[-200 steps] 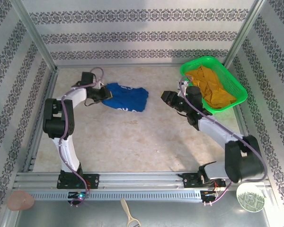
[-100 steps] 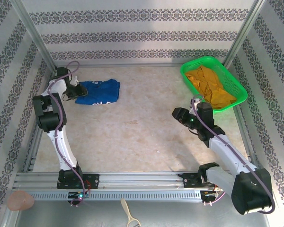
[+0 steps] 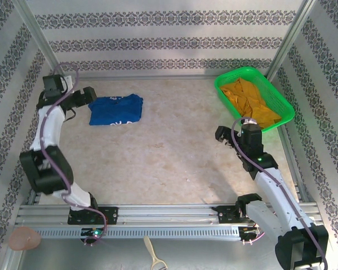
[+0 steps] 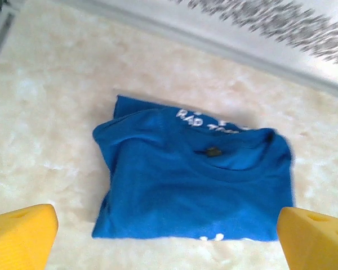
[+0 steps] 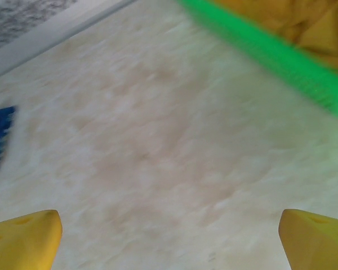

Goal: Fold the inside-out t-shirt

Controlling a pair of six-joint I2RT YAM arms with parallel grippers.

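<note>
T-shirt (image 3: 116,109): blue, folded flat, lay near far-left corner of table (image 3: 169,160).
Left gripper (image 3: 89,94): spread wide, empty, just beside shirt.
Right gripper (image 3: 221,135): spread wide, empty, near green basket (image 3: 279,97).

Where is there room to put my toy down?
The middle of the table, between the blue t-shirt and the green basket, is bare. It's crowded far left, where the left gripper sits beside the t-shirt.

Open tabletop (image 3: 174,146) between t-shirt (image 3: 116,109) and basket (image 3: 281,100)

The t-shirt (image 3: 116,110) lies on the table (image 3: 174,157), far left. The basket (image 3: 277,93) stands far right. A garment (image 3: 248,100) lies inside it.
</note>
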